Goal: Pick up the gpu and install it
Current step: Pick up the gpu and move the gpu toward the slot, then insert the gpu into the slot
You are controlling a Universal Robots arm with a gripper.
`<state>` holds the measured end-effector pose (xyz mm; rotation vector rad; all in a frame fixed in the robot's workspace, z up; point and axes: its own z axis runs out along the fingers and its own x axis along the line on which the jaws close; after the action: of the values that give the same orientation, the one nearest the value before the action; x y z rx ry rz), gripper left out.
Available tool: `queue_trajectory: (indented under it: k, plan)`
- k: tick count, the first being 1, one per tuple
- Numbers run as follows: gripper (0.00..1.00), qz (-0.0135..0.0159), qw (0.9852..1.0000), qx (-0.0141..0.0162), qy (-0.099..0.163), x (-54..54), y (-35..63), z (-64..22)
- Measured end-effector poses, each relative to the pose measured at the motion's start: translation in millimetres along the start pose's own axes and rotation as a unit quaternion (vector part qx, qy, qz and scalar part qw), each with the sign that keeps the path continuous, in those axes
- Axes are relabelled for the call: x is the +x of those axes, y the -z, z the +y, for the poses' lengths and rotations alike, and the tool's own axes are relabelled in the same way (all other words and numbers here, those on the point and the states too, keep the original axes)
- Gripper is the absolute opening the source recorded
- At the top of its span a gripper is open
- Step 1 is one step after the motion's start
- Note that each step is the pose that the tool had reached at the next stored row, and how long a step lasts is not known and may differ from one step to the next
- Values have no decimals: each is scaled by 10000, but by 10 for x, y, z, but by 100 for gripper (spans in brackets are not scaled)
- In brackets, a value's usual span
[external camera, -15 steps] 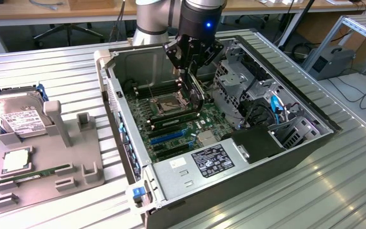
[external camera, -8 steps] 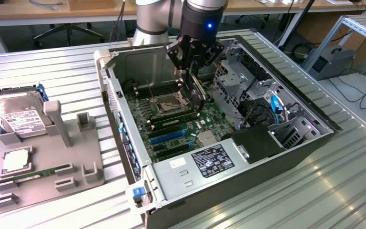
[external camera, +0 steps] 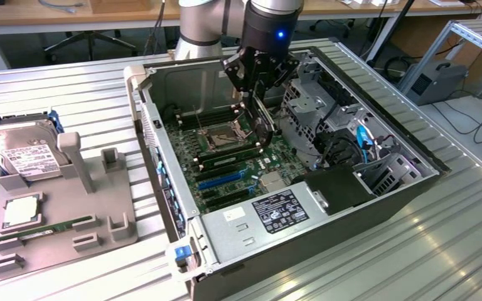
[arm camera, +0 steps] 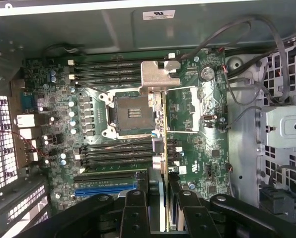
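The gpu (external camera: 265, 122) hangs edge-on inside the open computer case (external camera: 375, 200), above the motherboard (external camera: 250, 160). It is a thin dark card. In the wrist view the gpu (arm camera: 164, 134) shows as a narrow green-edged strip ending in a silver bracket (arm camera: 155, 79). The strip lies over the board beside the CPU socket (arm camera: 130, 114). My gripper (external camera: 256, 88) is shut on the card's upper edge. Its black fingers (arm camera: 136, 203) clamp both sides of the gpu in the wrist view, where the gripper (arm camera: 160, 193) sits near the blue slot (arm camera: 106, 190).
A grey fixture (external camera: 90, 182) on the metal table at the exterior view's left holds a hard drive (external camera: 23, 153), a CPU (external camera: 21, 210) and a RAM stick (external camera: 44, 231). Inside the case are a drive cage (external camera: 308, 100), cables (external camera: 363, 141) and a power supply (external camera: 275, 213).
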<state>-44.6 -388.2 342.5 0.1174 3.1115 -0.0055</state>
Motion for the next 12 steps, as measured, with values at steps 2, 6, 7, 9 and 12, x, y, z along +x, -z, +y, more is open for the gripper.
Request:
queue_trajectory:
  k: [2,6,7,9,12]
  plan:
    - [27,0,10000,-1,0,-8,-1,1]
    - [27,0,10000,-1,0,-11,-1,1]
    - [27,0,10000,-1,0,-11,-1,1]
    - [27,0,10000,0,0,-11,-1,1]
    - [27,0,10000,0,0,-11,-1,1]
